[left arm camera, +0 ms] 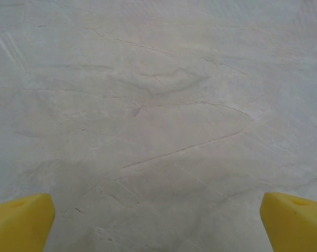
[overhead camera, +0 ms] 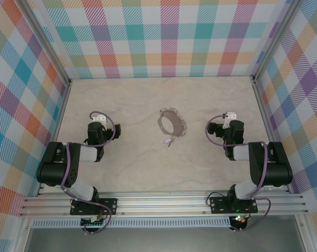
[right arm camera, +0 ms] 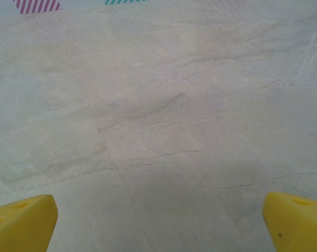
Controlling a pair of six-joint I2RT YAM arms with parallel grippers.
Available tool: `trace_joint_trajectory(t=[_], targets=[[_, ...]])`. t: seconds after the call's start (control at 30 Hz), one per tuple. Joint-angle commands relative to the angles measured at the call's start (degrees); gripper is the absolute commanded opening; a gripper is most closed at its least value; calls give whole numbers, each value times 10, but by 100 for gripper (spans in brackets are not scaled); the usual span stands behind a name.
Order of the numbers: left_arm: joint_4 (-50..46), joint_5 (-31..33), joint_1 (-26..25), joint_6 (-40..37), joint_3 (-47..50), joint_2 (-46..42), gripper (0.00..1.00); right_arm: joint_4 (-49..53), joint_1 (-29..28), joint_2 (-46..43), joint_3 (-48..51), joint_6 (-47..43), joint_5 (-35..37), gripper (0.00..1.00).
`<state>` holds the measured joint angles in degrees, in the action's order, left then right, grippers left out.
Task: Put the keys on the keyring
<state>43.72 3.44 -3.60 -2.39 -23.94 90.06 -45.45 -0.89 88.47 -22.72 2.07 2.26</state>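
In the top view the keyring (overhead camera: 161, 124), a flat loop of broad grey-brown band with a scalloped edge, lies on the marble tabletop midway between the arms. The keys (overhead camera: 169, 140) show as one tiny pale piece just below the loop, close to its near edge. My left gripper (overhead camera: 98, 122) rests well left of the loop and my right gripper (overhead camera: 230, 118) well right of it. Both stand open over bare table. Each wrist view has yellow fingertips (left arm camera: 19, 223) (right arm camera: 21, 223) at the bottom corners, spread wide with nothing between them.
Plaid walls (overhead camera: 169, 37) close in the back and both sides of the marble table (overhead camera: 147, 168). An aluminium rail (overhead camera: 163, 205) carrying the arm bases runs along the near edge.
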Motion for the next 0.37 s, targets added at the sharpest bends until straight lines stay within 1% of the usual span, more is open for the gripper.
trace_joint_trajectory(t=[0.0,0.33], targets=[[17,-14,5,5,-8,0,100,-23,3,-6,-6,-11,-15,100],[22,-11,3,4,-4,-4,100,-21,3,-5,-8,-14,-21,100]])
